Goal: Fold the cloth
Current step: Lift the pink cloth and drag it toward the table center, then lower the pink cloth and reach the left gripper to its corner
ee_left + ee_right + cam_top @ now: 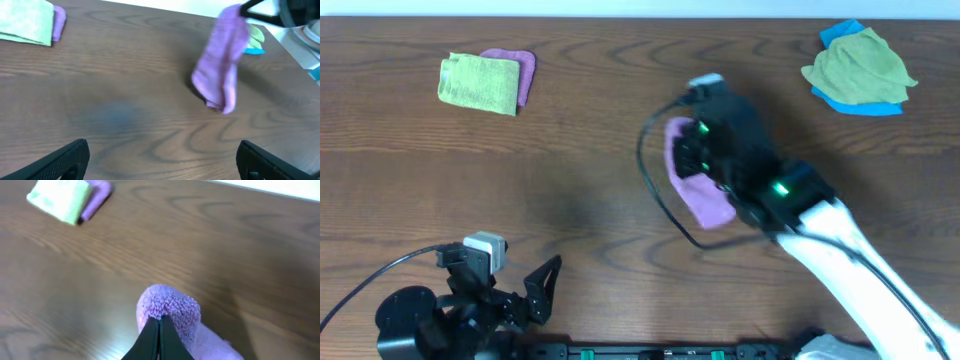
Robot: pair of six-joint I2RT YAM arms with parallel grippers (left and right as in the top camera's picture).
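The lilac cloth (222,70) is found gripped at one bunched edge by the right claw (159,322), whose jaws are pinched tight on it. It is hung near the middle of the table (570,160), its lower end at the surface. The left claw (162,159) is held wide, empty, near the front edge

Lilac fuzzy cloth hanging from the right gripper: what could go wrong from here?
1. The right gripper is shut on only a small bunch of the lilac fuzzy microfibre cloth; it might slip out.
2. The cloth hangs bunched, its lower end seemingly touching the wooden table; laid down so, it would likely crumple, not fold.
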